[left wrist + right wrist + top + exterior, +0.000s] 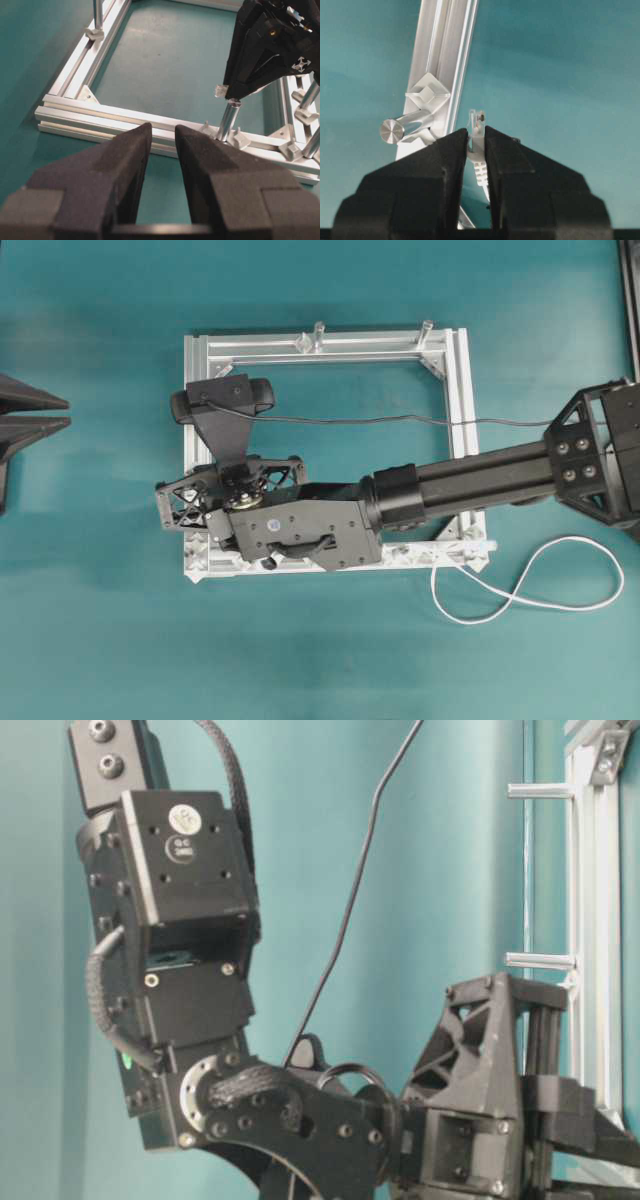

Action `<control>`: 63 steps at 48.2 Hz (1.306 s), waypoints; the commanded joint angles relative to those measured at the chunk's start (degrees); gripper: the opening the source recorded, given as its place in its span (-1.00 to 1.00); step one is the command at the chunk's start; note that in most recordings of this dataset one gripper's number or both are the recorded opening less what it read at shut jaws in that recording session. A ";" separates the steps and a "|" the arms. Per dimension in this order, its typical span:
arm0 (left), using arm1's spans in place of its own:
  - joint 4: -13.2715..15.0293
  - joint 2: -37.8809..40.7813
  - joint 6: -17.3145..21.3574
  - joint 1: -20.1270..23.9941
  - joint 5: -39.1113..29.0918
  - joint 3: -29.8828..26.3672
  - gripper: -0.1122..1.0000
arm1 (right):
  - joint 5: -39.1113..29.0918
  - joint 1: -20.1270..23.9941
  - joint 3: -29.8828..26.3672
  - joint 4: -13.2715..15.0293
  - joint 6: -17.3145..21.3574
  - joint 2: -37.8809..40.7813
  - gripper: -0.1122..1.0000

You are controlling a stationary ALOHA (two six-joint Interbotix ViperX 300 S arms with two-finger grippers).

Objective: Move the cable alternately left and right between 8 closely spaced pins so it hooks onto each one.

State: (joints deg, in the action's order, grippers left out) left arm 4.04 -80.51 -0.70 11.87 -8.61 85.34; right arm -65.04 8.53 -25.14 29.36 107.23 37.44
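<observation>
In the right wrist view my right gripper [476, 134] is shut on the pale plug [478, 120] of the white cable, whose ribbed boot runs down between the fingers. The plug hangs just right of an upright metal post [405, 127] and a diamond-shaped pin [427, 92] on the frame rail. From the left wrist view the plug [220, 91] is level with the top of that post [227, 120], with small pins [240, 139] on the rail beside it. Slack cable [540, 585] loops off the frame's bottom right. My left gripper [163, 129] stands open and empty, left of the frame [195, 440].
A black webcam [222, 398] sits over the frame's upper left, its dark wire [400, 421] running right across the frame. Two more upright posts [319, 335] stand on the far rail. The right arm [450, 485] spans the frame's lower half.
</observation>
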 commanded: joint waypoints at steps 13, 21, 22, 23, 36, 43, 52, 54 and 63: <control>-0.18 0.53 -0.18 0.00 0.18 -1.49 -0.23 | -0.09 3.60 -1.76 0.18 0.53 -1.41 -0.54; -0.18 0.62 -0.26 0.09 0.18 -1.49 -0.23 | -0.18 5.27 -1.85 0.18 1.23 -1.41 -0.54; -0.18 0.53 -0.26 0.00 0.18 -1.49 -0.23 | -0.18 5.45 -1.85 0.18 1.32 -1.32 -0.54; -0.18 0.53 -0.26 0.00 0.18 -1.49 -0.23 | -0.18 5.62 -1.93 0.18 1.49 -1.41 -0.54; -0.18 0.53 -0.26 0.00 0.18 -1.49 -0.23 | 0.00 7.56 -2.02 0.18 3.96 -1.32 -0.54; -0.18 0.53 -0.26 0.09 0.18 -1.49 -0.23 | -0.09 8.53 -2.20 0.18 4.31 -1.23 -0.54; -0.18 0.53 -0.26 0.00 0.18 -1.49 -0.23 | -0.18 9.32 -3.52 0.18 4.31 -0.35 -0.54; -0.18 0.53 -0.18 0.09 0.18 -1.49 -0.23 | -0.18 9.32 -3.78 0.09 4.31 -0.18 -0.54; -0.18 0.53 -0.26 0.00 0.18 -1.49 -0.23 | -0.26 9.32 -4.22 0.18 4.31 0.18 -0.54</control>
State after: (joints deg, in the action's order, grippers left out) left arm 4.04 -80.42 -0.70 11.87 -8.70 85.43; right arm -65.21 17.40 -27.95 29.27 111.71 39.02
